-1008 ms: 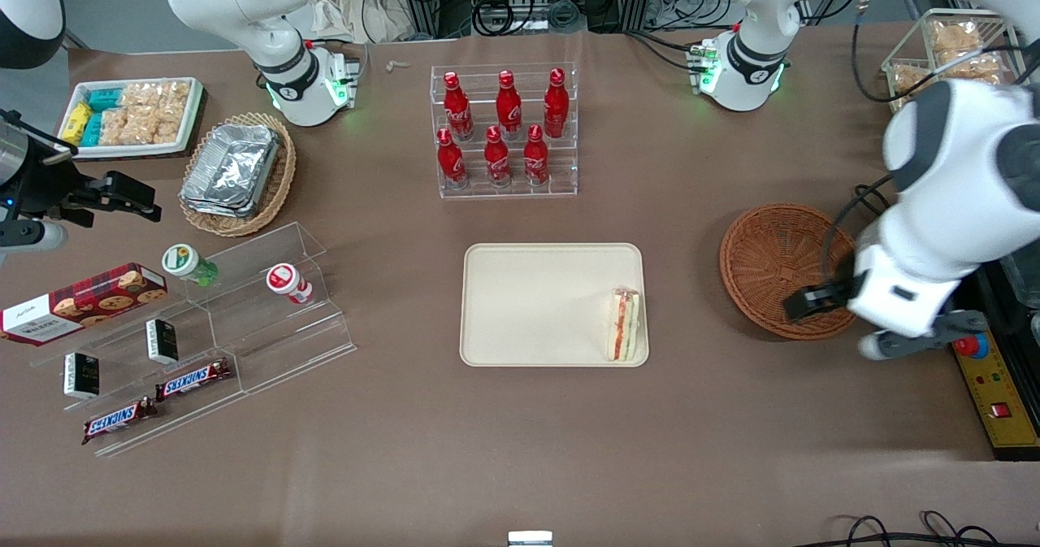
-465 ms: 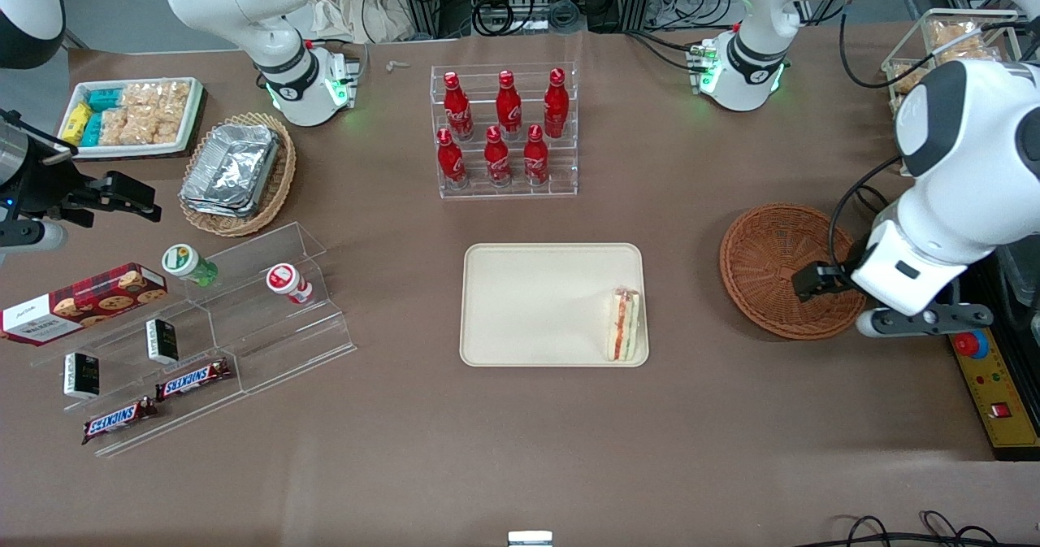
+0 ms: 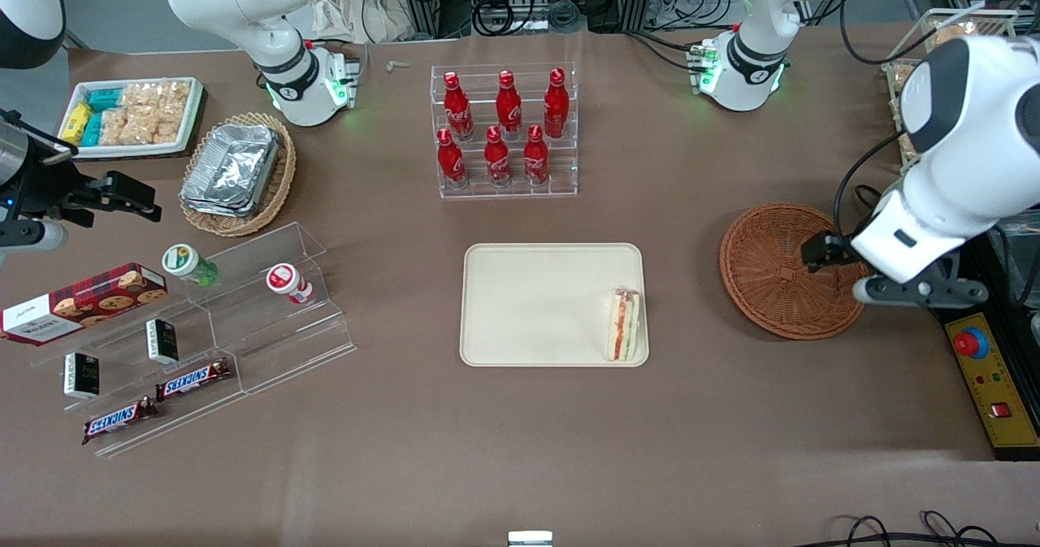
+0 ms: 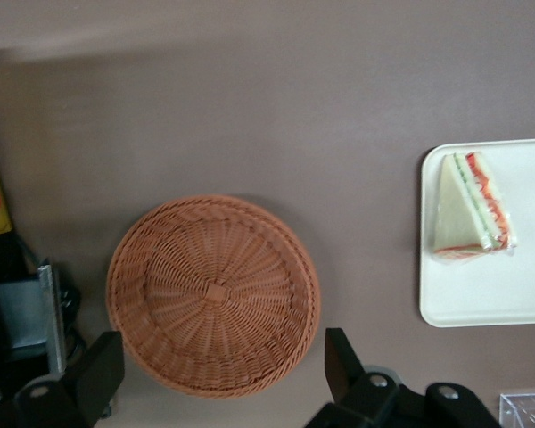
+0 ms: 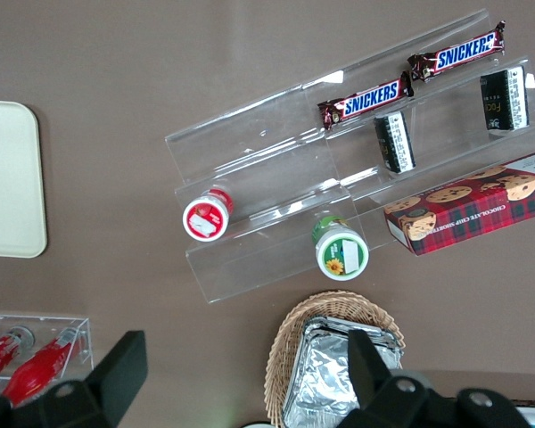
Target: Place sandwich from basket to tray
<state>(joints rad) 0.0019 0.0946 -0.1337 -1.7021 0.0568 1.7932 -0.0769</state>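
Note:
The sandwich [image 3: 624, 325], a pale wedge with red and green filling, lies on the cream tray [image 3: 528, 303] at the tray's edge nearest the basket; it also shows in the left wrist view [image 4: 471, 208] on the tray [image 4: 508, 294]. The round reddish-brown wicker basket [image 3: 772, 275] is empty; the wrist view shows its bare weave [image 4: 212, 294]. My left gripper [image 3: 821, 251] is open and empty, high above the basket's edge toward the working arm's end. In the wrist view its fingers [image 4: 343, 361] stand wide apart around the gripper's middle [image 4: 218, 374].
A clear rack of red bottles [image 3: 504, 132] stands farther from the front camera than the tray. A yellow control box with a red button [image 3: 987, 376] lies beside the basket at the table's working-arm end. A wire rack of snacks [image 3: 946, 51] stands near the arm's elbow.
My left gripper has moved away from the front camera and kept its height over the basket, staying open and empty. The sandwich and tray have not moved.

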